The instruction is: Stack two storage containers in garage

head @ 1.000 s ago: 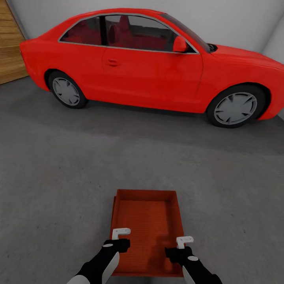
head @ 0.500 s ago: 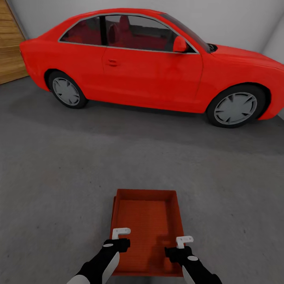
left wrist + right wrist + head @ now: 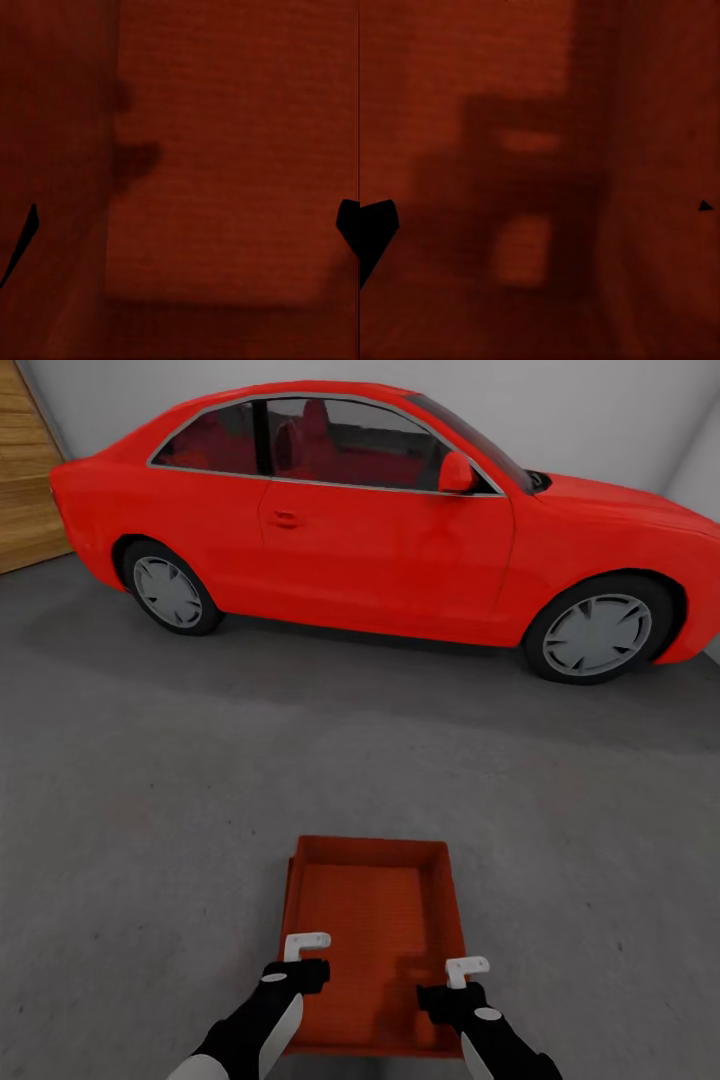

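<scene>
Looking down from the head view: an orange-red storage container (image 3: 372,940) lies on the dark grey concrete floor (image 3: 150,810) of the garage, directly ahead of the robot, long side running away from it; a thin second rim shows along its left edge, so it may sit nested on another bin, though this cannot be told for certain. The left gripper (image 3: 306,941) hovers over the near left part of the container, the right gripper (image 3: 467,966) over the near right part; black forearms reach in from below. In the left wrist view the ribbed red bottom (image 3: 225,150) spreads wide, with dark finger edges far apart at either side, so that gripper stands spread with nothing between; in the right wrist view the red bottom (image 3: 532,112) carries a blocky shadow, dark finger edges again wide apart, gripper spread and holding nothing. Beyond the container, well apart, a red two-door car (image 3: 380,520) stands side-on before a white wall (image 3: 600,410); a wooden plank door (image 3: 25,470) shows at far left.
</scene>
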Robot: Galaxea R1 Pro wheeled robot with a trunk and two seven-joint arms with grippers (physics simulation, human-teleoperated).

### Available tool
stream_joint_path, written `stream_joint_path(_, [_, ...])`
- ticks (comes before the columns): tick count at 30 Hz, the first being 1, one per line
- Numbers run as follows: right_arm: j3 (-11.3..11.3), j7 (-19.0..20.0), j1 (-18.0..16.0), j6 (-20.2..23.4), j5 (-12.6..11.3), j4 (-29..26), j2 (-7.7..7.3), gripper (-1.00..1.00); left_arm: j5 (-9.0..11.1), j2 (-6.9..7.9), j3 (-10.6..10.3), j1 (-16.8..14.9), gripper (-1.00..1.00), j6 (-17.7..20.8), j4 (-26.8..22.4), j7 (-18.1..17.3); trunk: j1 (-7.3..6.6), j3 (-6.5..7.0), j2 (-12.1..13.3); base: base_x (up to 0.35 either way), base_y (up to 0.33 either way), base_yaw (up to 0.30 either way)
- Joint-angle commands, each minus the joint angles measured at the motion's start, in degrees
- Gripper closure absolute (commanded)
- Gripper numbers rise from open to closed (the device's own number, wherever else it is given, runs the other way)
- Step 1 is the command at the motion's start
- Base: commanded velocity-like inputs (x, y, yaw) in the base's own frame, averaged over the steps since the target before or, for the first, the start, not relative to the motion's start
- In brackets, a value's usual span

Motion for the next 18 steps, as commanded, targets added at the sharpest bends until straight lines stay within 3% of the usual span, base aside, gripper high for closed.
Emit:
stream_joint_path(1, [0.7, 0.2, 0.0, 0.4, -0.6, -0.2, 0.16, -1.0, 1.5, 0.03, -0.7, 0.0, -1.0, 0.2, -0.6, 0.1, -0.01, -0.04, 0.0, 0.0, 0.0, 0.0])
stream_joint_path(7, [0.7, 0.2, 0.0, 0.4, -0.6, -0.4, 0.16, -1.0, 1.7, 1.3, -0.4, 0.0, -1.0, 0.6, -3.5, 0.2, -0.01, -0.04, 0.0, 0.0, 0.0, 0.0])
stream_joint_path(18, [0.7, 0.3, 0.0, 0.4, -0.6, -0.4, 0.09, -1.0, 1.7, 1.46, -0.4, 0.0, -1.0, 0.6, -4.0, 0.2, -0.01, -0.04, 0.0, 0.0, 0.0, 0.0])
